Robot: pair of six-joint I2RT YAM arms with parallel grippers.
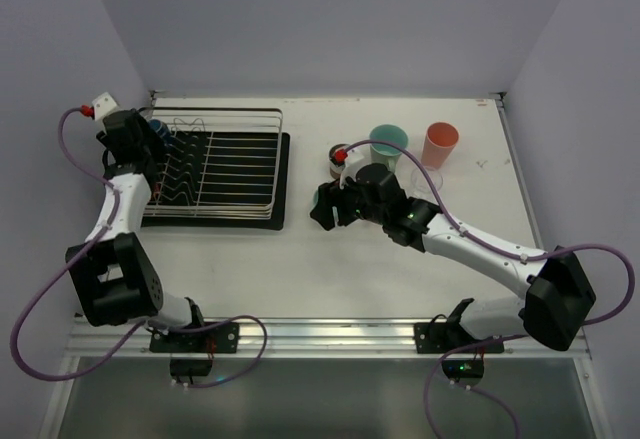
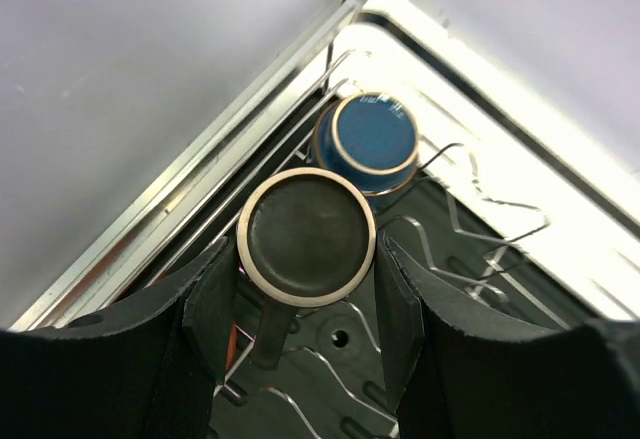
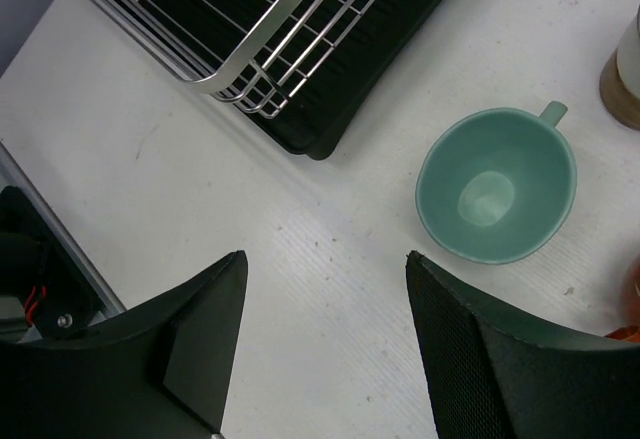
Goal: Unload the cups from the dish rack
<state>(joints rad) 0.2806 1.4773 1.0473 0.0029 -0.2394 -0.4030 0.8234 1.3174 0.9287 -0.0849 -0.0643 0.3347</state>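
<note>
The left pincer [image 2: 307,264] is closed on a dark upturned cup [image 2: 305,229] in the far left corner of the dish rack [image 1: 235,164], with a blue cup [image 2: 372,137] just behind it. The right pincer [image 3: 325,294] hangs wide open and empty over the desk [image 3: 330,209], beside a teal mug [image 3: 495,184].

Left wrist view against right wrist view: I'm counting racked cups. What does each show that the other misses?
Only left wrist: a dark cup and a blue cup, both upside down, the dark one inside the left gripper. Only right wrist: a teal-green mug upright on the table, beyond the open right gripper. Both: the dish rack and its black tray.
</note>
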